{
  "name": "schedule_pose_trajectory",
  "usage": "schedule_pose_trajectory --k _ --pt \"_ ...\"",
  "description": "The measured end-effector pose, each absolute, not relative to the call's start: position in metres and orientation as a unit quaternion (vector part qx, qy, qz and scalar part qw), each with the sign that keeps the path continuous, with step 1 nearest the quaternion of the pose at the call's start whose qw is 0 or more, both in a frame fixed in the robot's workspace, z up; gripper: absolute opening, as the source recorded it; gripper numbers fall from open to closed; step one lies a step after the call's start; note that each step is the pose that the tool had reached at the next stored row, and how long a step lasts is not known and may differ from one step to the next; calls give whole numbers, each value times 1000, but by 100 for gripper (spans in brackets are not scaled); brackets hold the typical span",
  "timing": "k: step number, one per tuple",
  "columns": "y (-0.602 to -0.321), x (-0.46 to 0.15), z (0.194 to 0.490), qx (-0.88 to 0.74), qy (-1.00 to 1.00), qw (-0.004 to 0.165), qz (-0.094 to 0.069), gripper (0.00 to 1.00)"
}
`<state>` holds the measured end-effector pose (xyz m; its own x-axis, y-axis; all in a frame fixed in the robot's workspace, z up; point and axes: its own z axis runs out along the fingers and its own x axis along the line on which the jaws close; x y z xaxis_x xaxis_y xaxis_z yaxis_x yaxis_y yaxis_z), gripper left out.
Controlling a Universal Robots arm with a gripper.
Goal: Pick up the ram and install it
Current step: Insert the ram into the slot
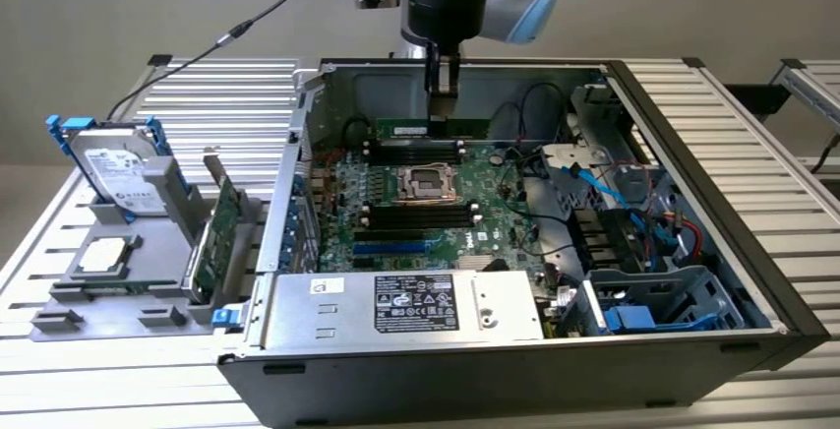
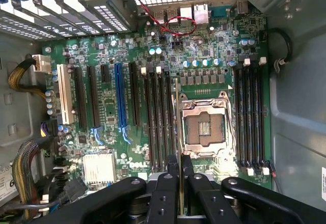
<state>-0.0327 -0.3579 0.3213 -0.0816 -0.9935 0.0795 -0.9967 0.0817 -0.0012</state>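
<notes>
The ram point(image 1: 423, 128) is a narrow green stick hanging level inside the open computer case point(image 1: 735, 252), well above the gap between the CPU socket and the near bank of black memory slots point(image 1: 427, 144). My gripper point(image 1: 443, 109) reaches straight down from above and is shut on the ram's upper edge. In the wrist view the black fingers point(image 2: 173, 165) pinch the ram point(image 2: 177, 117), which appears edge-on as a thin line. That line runs between the CPU socket point(image 2: 204, 127) and the nearest bank of memory slots point(image 2: 158, 117).
On the exterior view's left, a grey holder point(image 1: 92, 301) carries a hard drive point(image 1: 118, 168), a large green expansion card point(image 1: 216, 237) and a CPU chip point(image 1: 105, 257). A power supply point(image 1: 407, 301), a blue drive cage point(image 1: 656, 301) and loose cables point(image 1: 591, 168) crowd the case.
</notes>
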Motion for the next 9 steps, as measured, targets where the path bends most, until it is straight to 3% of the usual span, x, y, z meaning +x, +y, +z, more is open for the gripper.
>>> schedule_pose_trajectory --k 9 --pt "-358 -40 308 677 -735 28 28 14"
